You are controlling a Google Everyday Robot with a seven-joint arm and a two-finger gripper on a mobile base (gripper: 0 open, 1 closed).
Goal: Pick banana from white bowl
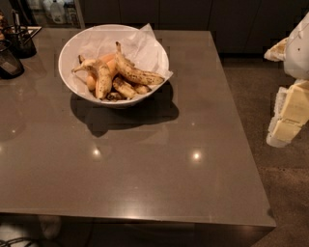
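The white bowl (pixel 72 46), lined with crumpled white paper, stands on the far left part of the brown table (pixel 159 164). The banana (pixel 136 73) is the longest one, brown-speckled, and lies across the right side of the pile; its stem points up and back and its dark end points right. A shorter, paler banana (pixel 102 79) lies to its left, with small stubby spotted bananas (pixel 125 88) in front. My gripper (pixel 288 115) hangs at the right edge of the view, off the table and far right of the bowl, holding nothing that I can see.
Orange fruit (pixel 107 61) shows under the bananas. Two dark containers (pixel 19 41) (pixel 8 61) stand at the table's far left. The table's right edge runs along a speckled floor (pixel 285 193). Dark cabinets (pixel 203 14) stand behind.
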